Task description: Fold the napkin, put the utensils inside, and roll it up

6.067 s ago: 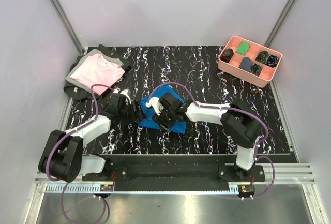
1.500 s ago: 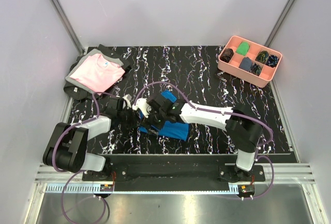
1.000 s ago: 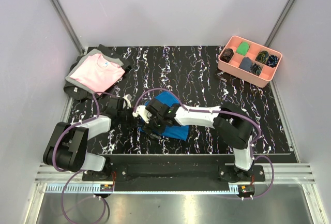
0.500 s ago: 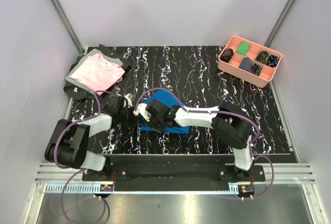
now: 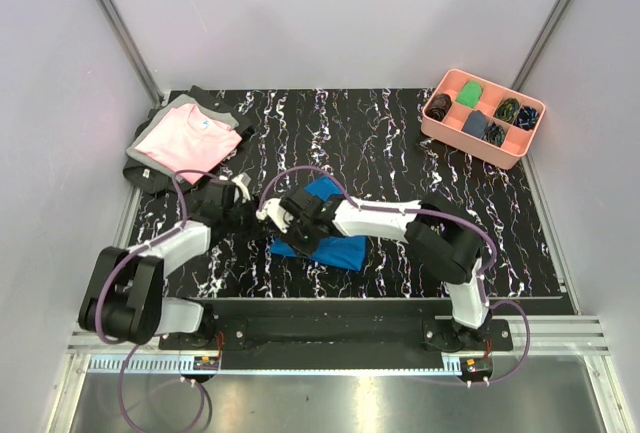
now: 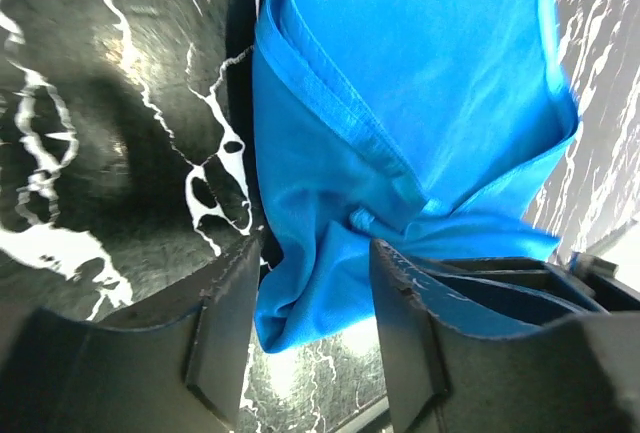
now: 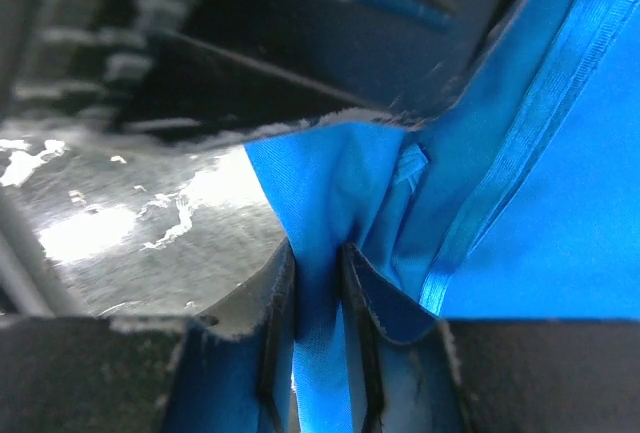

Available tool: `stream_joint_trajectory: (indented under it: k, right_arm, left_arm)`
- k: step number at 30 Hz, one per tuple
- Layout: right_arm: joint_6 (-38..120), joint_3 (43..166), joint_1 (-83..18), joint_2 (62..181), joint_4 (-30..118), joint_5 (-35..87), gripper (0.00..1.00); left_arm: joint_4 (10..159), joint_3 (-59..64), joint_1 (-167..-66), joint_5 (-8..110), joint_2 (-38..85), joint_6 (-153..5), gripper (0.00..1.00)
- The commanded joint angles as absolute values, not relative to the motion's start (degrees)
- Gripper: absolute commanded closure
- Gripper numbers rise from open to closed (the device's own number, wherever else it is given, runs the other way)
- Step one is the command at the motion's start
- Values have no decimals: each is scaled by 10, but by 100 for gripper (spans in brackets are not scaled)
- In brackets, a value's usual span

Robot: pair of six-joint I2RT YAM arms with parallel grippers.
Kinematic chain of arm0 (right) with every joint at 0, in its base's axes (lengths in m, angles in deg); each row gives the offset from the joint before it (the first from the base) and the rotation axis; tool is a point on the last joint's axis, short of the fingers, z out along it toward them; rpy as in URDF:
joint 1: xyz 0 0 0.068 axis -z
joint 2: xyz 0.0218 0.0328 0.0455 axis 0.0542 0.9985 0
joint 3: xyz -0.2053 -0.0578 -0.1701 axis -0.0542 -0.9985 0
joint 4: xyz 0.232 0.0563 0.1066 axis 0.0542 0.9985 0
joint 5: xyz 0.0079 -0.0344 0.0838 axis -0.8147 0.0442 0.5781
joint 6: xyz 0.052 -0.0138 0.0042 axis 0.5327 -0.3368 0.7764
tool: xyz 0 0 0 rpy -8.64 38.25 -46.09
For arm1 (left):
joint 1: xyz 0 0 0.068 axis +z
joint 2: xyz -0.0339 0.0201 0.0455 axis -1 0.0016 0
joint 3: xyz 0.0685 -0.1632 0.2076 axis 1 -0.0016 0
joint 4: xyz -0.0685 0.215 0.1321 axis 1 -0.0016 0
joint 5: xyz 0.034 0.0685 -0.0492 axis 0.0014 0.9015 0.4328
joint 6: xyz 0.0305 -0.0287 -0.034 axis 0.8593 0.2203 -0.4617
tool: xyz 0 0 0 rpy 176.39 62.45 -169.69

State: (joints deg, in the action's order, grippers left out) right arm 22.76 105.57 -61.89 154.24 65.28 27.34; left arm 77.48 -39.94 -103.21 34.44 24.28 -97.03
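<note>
Napkin point(image 7: 520, 193) pinched in right gripper point(image 7: 318, 353), hiding any utensils.

Napkin point(image 6: 420, 83) shiny smooth blue cloth, stitched hem; table point(image 5: 400, 153) glossy black marble-look; pincer fingers point(image 6: 225, 338) matt black.

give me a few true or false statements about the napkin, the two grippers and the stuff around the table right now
1. The right gripper has its fingers pinched on a fold of the napkin. True.
2. The left gripper is far from the napkin, over the pink shirt. False: cloth lies between its fingers, which look open.
3. The napkin is spread flat and fully open. False: it is folded and bunched at the near-left end.
4. The pink tray sits at the table's far right corner. True.
5. The utensils lie in plain sight on the napkin. False: none are visible.
</note>
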Motion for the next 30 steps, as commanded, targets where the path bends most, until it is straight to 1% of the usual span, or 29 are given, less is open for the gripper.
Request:
stream_joint_trajectory:
  k: [1,4,8,13,19,22,30]
  right_arm:
    - [261,1065,-593,1582,741,394,73]
    - [263,1078,-571,1595,747,451,73]
    - [277,1108,-529,1625,762,568,74]
    - [283,1129,-493,1670,770,662,75]
    - [297,1153,-459,1719,778,754,76]
    - [304,1175,-449,1745,794,773,76]
    - [298,1204,-442,1783,821,791,76]
  left_arm:
    - [753,-424,-1028,408,172,-961,46]
    - [755,-450,-1028,415,127,-956,42]
    - [772,-473,-1030,391,82,-953,38]
    - [791,-493,-1044,377,59,-956,35]
    - [817,-501,-1068,385,53,-954,34]
    - [834,-497,-1088,404,73,-951,33]
    - [839,-482,-1097,425,125,-948,32]
